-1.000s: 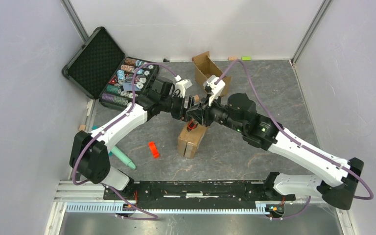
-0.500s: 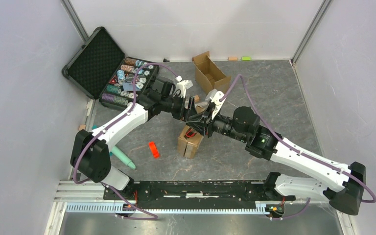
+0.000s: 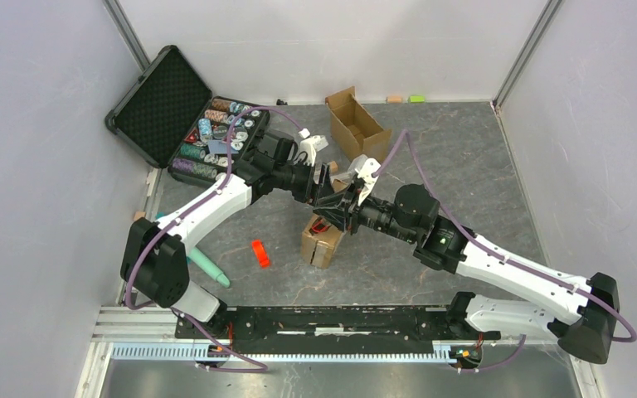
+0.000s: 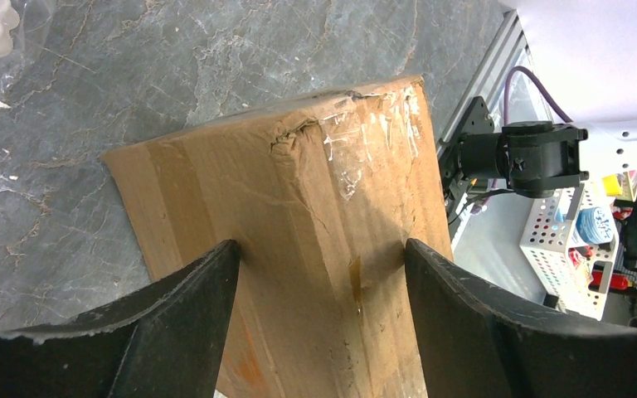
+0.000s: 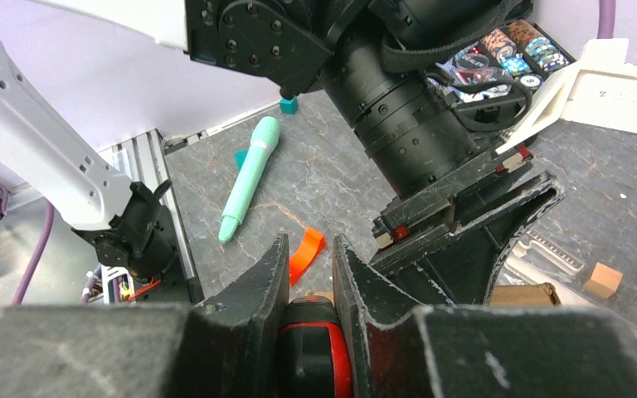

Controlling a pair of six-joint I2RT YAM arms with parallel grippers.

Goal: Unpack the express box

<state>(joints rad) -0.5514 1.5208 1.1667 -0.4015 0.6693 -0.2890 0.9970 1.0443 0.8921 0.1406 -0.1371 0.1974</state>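
Showing apparently no print: express box (image 4: pixel 315 240)

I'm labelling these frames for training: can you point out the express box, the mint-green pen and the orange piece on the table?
express box (image 4: pixel 315 240), left wrist view, its creased cardboard face.
mint-green pen (image 5: pixel 249 178), right wrist view, mid-barrel.
orange piece (image 3: pixel 260 253), top view, its centre.
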